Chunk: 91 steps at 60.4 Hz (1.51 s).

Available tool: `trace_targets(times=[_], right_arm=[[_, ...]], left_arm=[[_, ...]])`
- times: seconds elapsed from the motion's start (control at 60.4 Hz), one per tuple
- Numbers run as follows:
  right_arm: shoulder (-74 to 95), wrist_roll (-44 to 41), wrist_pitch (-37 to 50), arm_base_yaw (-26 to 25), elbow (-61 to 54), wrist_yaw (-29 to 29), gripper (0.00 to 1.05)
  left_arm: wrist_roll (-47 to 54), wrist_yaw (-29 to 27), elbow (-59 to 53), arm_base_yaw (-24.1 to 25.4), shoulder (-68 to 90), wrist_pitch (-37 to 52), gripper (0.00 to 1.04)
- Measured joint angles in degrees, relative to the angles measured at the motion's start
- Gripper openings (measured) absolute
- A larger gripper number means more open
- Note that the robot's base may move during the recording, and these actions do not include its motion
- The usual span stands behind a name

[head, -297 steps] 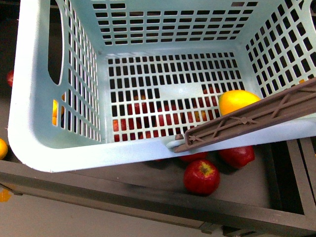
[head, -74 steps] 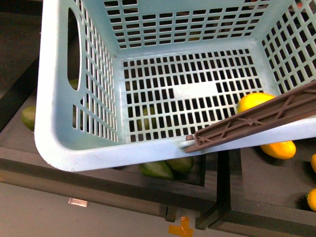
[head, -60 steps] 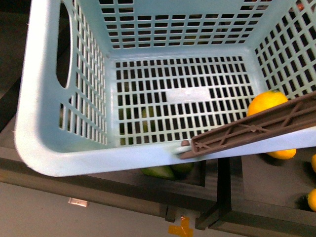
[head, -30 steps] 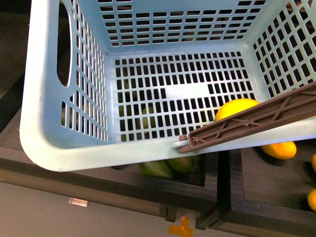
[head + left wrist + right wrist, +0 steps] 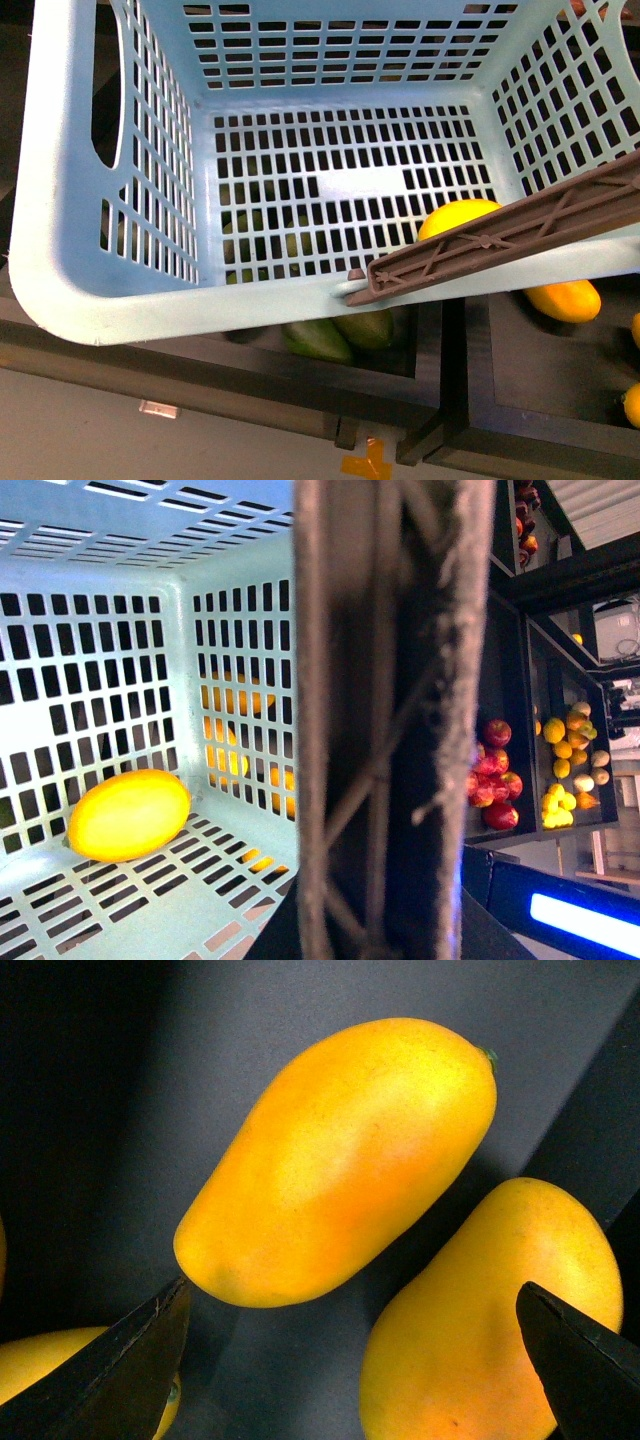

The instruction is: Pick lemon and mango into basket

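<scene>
Inside basket (image 5: 60, 250) lies lemon (image 5: 455, 218); right pincer (image 5: 350, 1305) spread wide near mango (image 5: 340, 1155)

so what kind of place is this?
Probably a shop's produce section, or a mock-up of one: a slotted shopping basket, dark bins sorted by fruit (green fruit, mangoes), and more piles of apples beyond.

Basket (image 5: 60, 270) has drifted left in front view over the last half second. Lemon (image 5: 455, 213) inside kept its place by near wall. Green fruits (image 5: 320, 340) under floor, absent five seconds back.
</scene>
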Motion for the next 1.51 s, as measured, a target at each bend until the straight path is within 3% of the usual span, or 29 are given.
trace_targets(times=[1.342, 1.508], right_arm=[[13.3, 3.9, -3.9, -0.3, 15.8, 1.0, 0.96], [14.5, 4.0, -5.1, -0.5, 15.9, 1.6, 0.78]], left_arm=[[0.0, 0.0, 0.0, 0.0, 0.0, 0.0, 0.05], [0.0, 0.0, 0.0, 0.0, 0.0, 0.0, 0.05]])
